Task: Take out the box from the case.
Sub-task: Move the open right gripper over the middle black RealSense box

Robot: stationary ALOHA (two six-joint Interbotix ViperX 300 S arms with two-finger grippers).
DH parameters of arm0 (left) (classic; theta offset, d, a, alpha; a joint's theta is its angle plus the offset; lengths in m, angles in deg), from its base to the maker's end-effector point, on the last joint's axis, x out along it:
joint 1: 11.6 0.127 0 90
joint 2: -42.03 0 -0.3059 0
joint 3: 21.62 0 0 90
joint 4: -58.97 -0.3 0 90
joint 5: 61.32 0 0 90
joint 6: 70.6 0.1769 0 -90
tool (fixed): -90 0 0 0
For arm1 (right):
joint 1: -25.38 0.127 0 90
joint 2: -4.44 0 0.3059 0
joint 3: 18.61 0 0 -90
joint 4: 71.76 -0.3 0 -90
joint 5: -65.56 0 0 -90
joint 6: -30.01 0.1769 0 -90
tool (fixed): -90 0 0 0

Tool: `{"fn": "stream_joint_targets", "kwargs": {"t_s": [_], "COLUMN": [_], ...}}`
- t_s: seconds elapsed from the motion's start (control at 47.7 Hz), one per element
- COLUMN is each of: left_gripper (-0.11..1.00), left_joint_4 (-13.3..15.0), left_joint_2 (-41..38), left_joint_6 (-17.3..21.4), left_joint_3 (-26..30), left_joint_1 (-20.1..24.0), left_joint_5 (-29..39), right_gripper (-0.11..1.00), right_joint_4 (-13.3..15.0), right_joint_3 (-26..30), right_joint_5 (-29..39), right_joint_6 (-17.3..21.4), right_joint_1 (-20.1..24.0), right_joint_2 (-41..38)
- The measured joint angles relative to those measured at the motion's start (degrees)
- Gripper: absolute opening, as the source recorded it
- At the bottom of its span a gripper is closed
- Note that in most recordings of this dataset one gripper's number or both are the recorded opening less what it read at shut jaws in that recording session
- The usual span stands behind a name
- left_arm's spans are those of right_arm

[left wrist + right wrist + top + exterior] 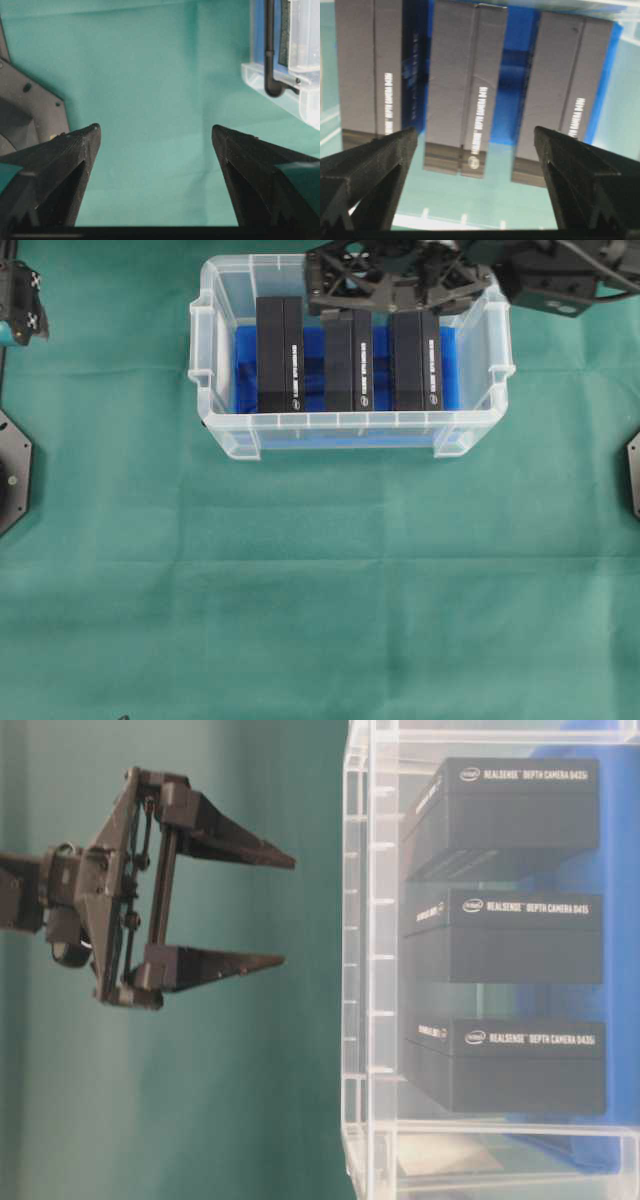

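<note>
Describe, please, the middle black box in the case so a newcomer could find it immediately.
On the green cloth stands a clear plastic case with a blue lining. Three black boxes stand side by side inside it. The middle box has a black neighbour on both sides and sits a little nearer the right-hand box than the left one.

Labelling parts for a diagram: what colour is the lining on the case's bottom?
Bright blue lining, clearest in the overhead view between the black boxes.
</note>
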Motion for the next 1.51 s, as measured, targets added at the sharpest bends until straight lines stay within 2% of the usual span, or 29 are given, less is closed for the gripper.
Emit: {"fn": "stream_joint_targets", "kwargs": {"t_s": [0.398, 0.691, 1.508], "left_gripper": [0.92, 0.92, 0.92], "left_joint_4": [0.26, 0.35, 0.44], "left_joint_2": [0.09, 0.09, 0.09], "left_joint_6": [0.00, 0.00, -0.09], "left_joint_3": [0.00, 0.00, 0.00], "left_joint_1": [0.00, 0.00, 0.00], "left_joint_5": [0.00, 0.09, -0.26], "right_gripper": [0.94, 0.94, 0.94], "right_joint_4": [-0.44, -1.58, -1.67], "right_joint_3": [5.01, 5.19, 5.19], "right_joint_5": [-0.18, -0.09, -0.09], "right_joint_6": [0.26, 0.18, -0.18], "right_joint_1": [0.26, 0.26, 0.26], "right_joint_2": [-3.60, -3.60, -4.04]}}
